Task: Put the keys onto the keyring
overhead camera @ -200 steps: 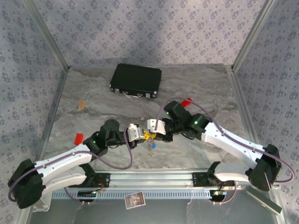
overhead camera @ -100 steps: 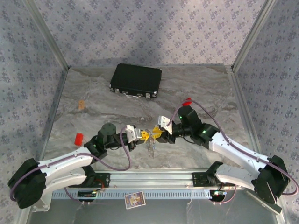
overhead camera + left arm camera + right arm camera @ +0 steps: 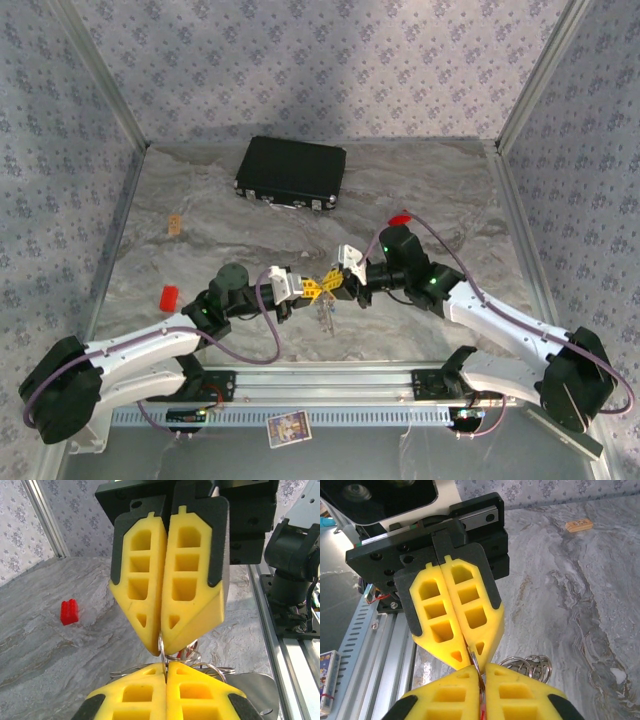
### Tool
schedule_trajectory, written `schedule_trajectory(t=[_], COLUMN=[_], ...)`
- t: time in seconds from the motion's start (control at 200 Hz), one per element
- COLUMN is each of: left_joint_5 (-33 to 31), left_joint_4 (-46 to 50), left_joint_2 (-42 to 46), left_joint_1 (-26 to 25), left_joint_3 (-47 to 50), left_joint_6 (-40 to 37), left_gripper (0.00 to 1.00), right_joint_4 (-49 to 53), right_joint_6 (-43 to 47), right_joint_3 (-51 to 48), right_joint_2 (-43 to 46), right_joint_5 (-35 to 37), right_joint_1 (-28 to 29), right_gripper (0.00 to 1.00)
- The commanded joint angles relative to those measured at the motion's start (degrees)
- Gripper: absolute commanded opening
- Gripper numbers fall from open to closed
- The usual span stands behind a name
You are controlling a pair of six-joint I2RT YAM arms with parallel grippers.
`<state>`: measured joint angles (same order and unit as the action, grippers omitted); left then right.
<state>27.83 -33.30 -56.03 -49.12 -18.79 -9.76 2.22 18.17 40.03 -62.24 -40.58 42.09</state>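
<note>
Frame centre, top view: left gripper [image 3: 166, 672] and right gripper [image 3: 480, 677], both fully closed, tip-to-tip, clamp the thin silver wire keyring [image 3: 161, 647].

A grey marbled bench [image 3: 200, 210] spreads under and beyond the jaws. Pale floral-patterned walls [image 3: 320, 60] close it in past the jaws and to either side, edged by slanting aluminium posts [image 3: 103, 78].

Most of keyring [image 3: 161, 646] hidden, pinched inside both closed jaws, thin arc visible. Overhead, keys [image 3: 325, 316] too small to tell heads apart. Wrist views: left gripper [image 3: 166, 667] cut off by bottom edge, right gripper [image 3: 480, 672] likewise. Behind the tips, silver loops [image 3: 532, 664] partly covered.
</note>
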Motion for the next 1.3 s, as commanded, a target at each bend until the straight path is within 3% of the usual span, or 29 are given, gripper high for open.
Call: schedule_trajectory(t=[0.0, 0.245, 0.455, 0.65, 1.029, 1.294], left_joint_5=[2.29, -0.41, -2.52, -1.62, -0.10, 0.77], left_joint_4=[-3.83, 4.97, 14.82, 16.50, 16.12, 15.52], left_joint_2=[0.35, 1.72, 2.79, 2.07, 1.89, 1.88], left_joint_1=[-0.04, -0.02, -0.07, -0.08, -0.02, -0.07], left_joint_3=[-0.81, -3.21, -6.03, -7.06, -7.49, -7.19], left_joint_6=[0.62, -2.12, -5.18, -5.42, -5.18, -5.01], left_gripper=[0.00, 0.20, 0.24, 0.24, 0.21, 0.06], right_joint_4=[-1.04, 6.87, 20.10, 28.27, 30.88, 29.17], right_joint_6=[-0.68, 3.60, 11.82, 17.01, 19.94, 19.22], right_joint_3=[0.33, 4.06, 10.68, 16.44, 20.39, 20.09], right_joint_2=[-0.42, -0.52, -2.08, -5.55, -8.16, -8.21], right_joint_5=[-1.25, 0.17, 5.43, 9.94, 12.58, 11.61], right_joint_1=[-0.29, -0.01, 1.78, 4.64, 7.37, 7.88], right_gripper=[0.04, 0.00, 0.00, 0.00, 0.00, 0.00])
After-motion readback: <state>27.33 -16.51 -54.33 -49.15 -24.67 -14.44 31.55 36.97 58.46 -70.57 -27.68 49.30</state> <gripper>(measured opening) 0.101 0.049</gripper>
